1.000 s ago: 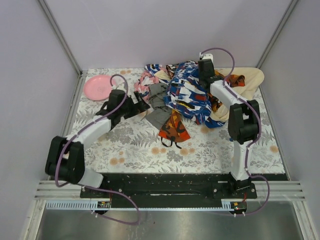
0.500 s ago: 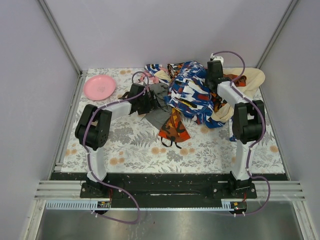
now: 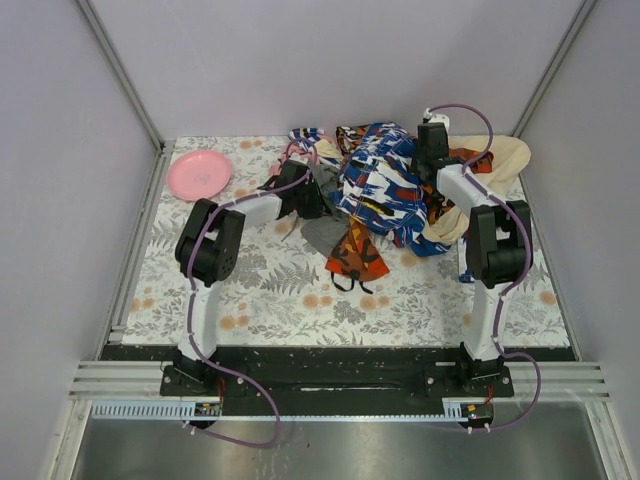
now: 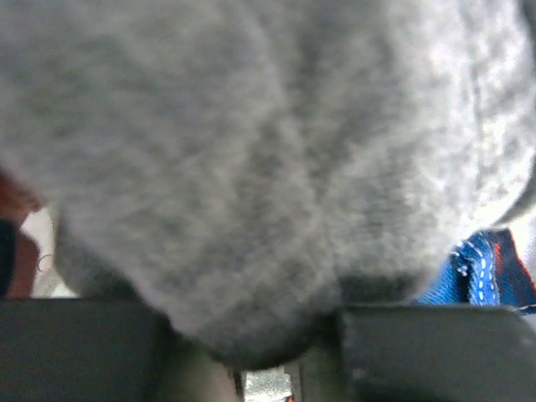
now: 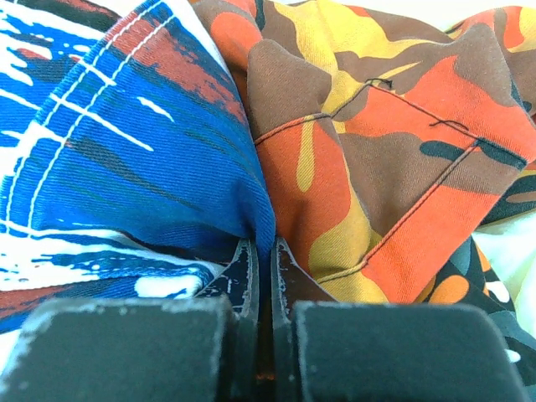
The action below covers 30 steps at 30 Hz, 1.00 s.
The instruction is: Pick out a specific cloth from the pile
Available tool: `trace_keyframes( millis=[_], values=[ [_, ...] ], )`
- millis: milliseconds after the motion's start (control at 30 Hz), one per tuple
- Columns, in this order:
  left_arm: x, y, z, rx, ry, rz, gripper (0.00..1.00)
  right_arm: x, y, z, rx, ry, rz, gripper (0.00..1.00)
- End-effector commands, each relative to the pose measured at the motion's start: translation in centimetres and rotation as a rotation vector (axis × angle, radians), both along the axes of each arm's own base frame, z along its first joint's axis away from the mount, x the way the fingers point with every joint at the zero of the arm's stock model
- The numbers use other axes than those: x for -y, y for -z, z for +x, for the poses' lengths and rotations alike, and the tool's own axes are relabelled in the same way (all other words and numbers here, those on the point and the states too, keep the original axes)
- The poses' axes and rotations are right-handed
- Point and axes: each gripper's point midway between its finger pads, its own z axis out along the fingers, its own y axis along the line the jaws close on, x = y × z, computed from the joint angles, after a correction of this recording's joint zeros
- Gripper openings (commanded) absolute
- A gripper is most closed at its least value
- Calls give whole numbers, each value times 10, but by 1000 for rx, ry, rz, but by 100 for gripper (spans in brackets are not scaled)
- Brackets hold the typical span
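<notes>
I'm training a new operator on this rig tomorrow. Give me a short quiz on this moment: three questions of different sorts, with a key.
1. True or false: the pink plate lies under the pile.
2. The right gripper is shut on: A the pink plate; B the blue, white and red patterned cloth; C the cream-yellow cloth.
3. Which cloth fills the left wrist view?
Key: 1 false, it lies apart, at the far left. 2 B. 3 the grey cloth.
</notes>
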Motion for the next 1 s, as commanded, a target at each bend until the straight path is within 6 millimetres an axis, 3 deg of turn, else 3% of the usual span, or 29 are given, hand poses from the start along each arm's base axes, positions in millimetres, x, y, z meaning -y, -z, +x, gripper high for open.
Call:
trace_keyframes(
  millis=[0, 100, 167, 267, 400, 533, 967],
  values=[
    [25, -41, 16, 120, 82, -73, 0, 20, 65, -46, -250, 27, -41, 0],
    [19, -75, 7, 202, 123, -64, 0, 22, 67, -47, -258, 43, -50, 0],
    [14, -111, -6, 280, 151, -79, 0, 26, 67, -46, -262, 58, -54, 0],
    [6, -192, -42, 457, 203, -145, 0, 29, 69, -47, -274, 74, -52, 0],
    [-9, -264, -99, 633, 244, -194, 0, 32, 71, -47, -283, 84, -45, 0],
    [-29, -317, -140, 756, 242, -224, 0, 35, 72, -47, -287, 93, -37, 0],
    [-104, -471, -239, 1113, 102, -285, 0, 43, 74, -48, -298, 114, 2, 0]
  ],
)
